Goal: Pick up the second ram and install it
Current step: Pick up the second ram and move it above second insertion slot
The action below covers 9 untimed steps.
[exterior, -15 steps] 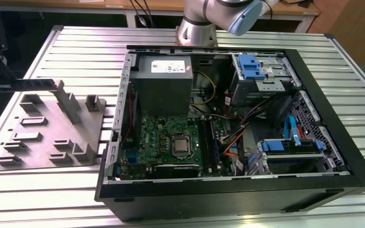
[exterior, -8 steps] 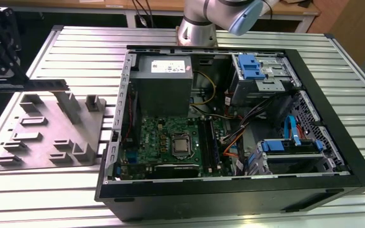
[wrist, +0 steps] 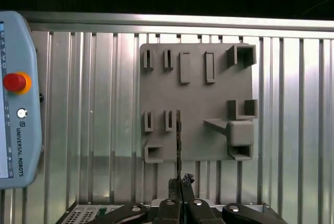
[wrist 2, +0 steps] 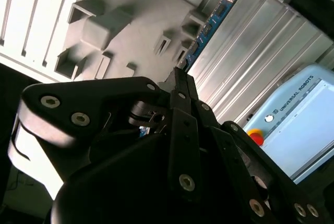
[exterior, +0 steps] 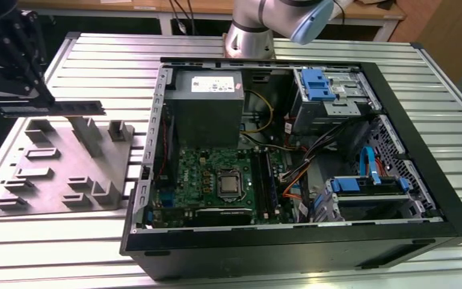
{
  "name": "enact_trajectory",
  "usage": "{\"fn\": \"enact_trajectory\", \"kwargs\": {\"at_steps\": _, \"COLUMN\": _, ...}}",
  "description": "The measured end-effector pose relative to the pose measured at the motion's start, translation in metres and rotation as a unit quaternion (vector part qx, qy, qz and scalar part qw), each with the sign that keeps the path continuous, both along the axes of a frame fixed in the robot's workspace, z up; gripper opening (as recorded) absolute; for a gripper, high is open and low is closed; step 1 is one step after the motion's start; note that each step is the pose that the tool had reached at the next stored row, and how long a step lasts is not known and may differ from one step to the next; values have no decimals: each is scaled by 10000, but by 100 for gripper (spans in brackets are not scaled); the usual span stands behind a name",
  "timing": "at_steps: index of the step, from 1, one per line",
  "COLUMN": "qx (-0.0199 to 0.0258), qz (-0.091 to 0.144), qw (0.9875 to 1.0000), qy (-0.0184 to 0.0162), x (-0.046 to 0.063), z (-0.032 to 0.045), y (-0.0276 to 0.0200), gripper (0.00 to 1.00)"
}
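- Gripper (wrist: 180,184) up close, jaws clamped tight near the middle of the second ram (wrist: 179,140).
- The stick hangs edge-on over the grey fixture tray (wrist: 198,104).
- Open computer case (exterior: 295,244) sits to the exterior view's right of the tray, green motherboard (exterior: 199,171) inside.

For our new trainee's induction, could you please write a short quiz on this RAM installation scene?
1. True or false: the jaws are shut on the second ram.
2. In the exterior view, where does the grey fixture tray lie relative to the open computer case? A) to the exterior view's left of it B) to the exterior view's right of it C) inside it
3. Fill in: the drive brackets inside the case are coloured ____.
Key: 1 true; 2 A; 3 blue.
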State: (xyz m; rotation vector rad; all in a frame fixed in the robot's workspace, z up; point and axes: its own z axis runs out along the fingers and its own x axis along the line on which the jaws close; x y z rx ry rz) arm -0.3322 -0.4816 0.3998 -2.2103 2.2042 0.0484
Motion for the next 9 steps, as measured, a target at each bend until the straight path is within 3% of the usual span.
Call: {"fn": "enact_trajectory", "kwargs": {"at_steps": 9, "qx": 0, "qz": -7, "qw": 10000, "qy": 0, "x": 282, "z": -6, "y": 0, "gripper": 11}}
